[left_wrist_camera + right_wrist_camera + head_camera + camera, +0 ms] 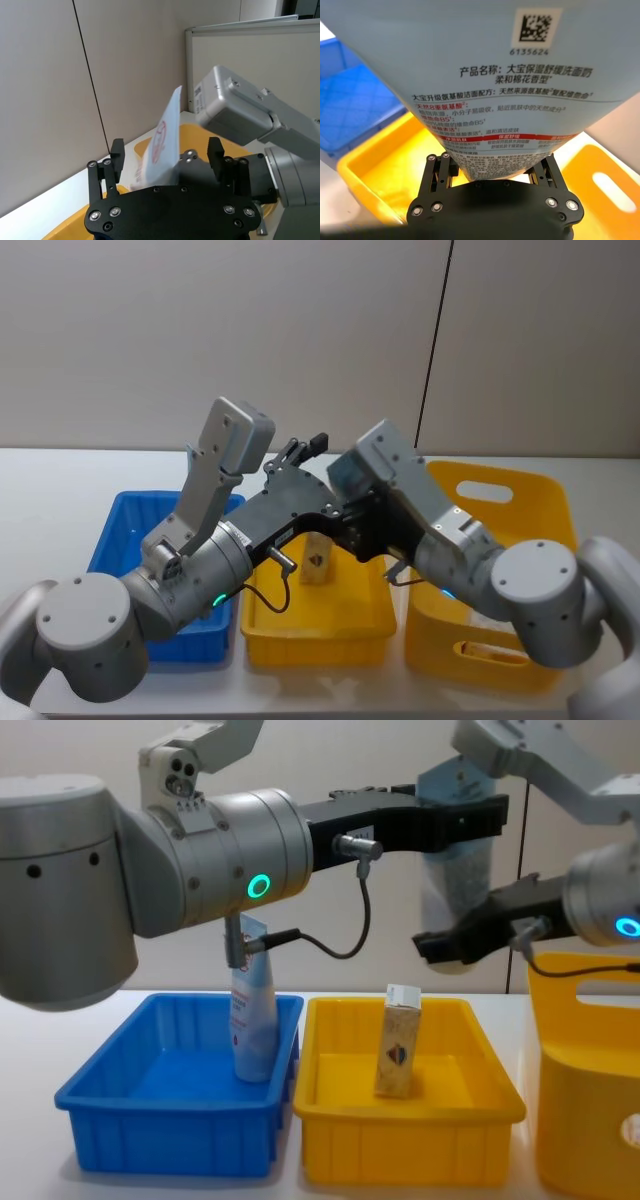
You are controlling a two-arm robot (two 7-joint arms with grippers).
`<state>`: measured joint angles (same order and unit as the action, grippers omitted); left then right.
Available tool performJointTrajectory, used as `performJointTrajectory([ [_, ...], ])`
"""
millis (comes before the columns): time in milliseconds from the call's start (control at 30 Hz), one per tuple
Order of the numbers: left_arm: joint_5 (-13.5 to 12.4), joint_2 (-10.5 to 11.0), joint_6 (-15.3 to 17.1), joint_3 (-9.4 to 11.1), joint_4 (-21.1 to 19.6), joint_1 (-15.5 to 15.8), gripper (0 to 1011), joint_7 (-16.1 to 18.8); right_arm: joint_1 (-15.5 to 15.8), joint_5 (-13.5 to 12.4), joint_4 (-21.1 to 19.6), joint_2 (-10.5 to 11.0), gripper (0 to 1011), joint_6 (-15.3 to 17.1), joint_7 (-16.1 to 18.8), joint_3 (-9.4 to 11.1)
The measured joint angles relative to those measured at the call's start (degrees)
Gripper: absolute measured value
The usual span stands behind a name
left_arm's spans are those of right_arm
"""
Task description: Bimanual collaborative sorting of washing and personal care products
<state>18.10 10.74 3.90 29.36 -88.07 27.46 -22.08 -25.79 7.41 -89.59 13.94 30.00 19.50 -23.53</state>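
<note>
Right gripper (492,172) clamps facial cleanser tube | left gripper (167,155) spread open beside it

Plain beige wall (220,330) — one dark vertical seam (panel joint) — behind white table (50,490).

White table (60,490): bears a blue bin (125,540) at left, a yellow tray (345,625) at centre, a yellow handled bin (520,505) at right.
</note>
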Motion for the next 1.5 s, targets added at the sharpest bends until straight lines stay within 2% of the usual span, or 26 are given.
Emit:
performJointTrajectory([
  [33,0.0,0.0,0.0,0.0,0.0,0.0,992,0.0,0.2,0.0,-0.1,0.2,623,0.1,0.0,0.2],
  [200,0.0,0.0,0.0,0.0,0.0,0.0,1001,0.0,1.7,-0.1,-1.4,1.3,623,0.8,-0.4,2.1],
  [400,0.0,0.0,0.0,-0.1,0.0,0.0,1001,0.0,4.5,-1.1,-3.7,2.4,623,1.7,-1.2,5.5],
  [667,0.0,0.0,0.0,-0.1,0.0,0.0,1001,0.1,8.1,-3.4,-6.2,2.4,623,3.4,-2.8,11.5],
  [833,0.0,0.0,0.0,-0.1,0.0,0.0,1001,0.1,8.7,-5.0,-6.6,2.0,623,5.6,-3.4,15.0],
  [1067,0.0,0.0,0.0,0.0,0.0,0.0,1001,0.1,7.5,-7.3,-5.2,1.7,623,11.0,-3.1,19.0],
  [1200,0.0,0.0,0.0,0.0,0.0,0.0,1001,0.1,6.5,-8.1,-4.2,1.9,623,13.4,-2.3,19.9],
  [1267,0.0,0.0,0.0,0.0,0.0,0.0,1001,0.1,5.1,-8.7,-2.7,2.3,623,15.6,-1.3,20.5],
  [1500,0.0,0.0,0.0,0.0,0.0,0.0,1001,0.1,1.3,-9.9,1.4,3.6,623,20.6,1.7,20.4],
])
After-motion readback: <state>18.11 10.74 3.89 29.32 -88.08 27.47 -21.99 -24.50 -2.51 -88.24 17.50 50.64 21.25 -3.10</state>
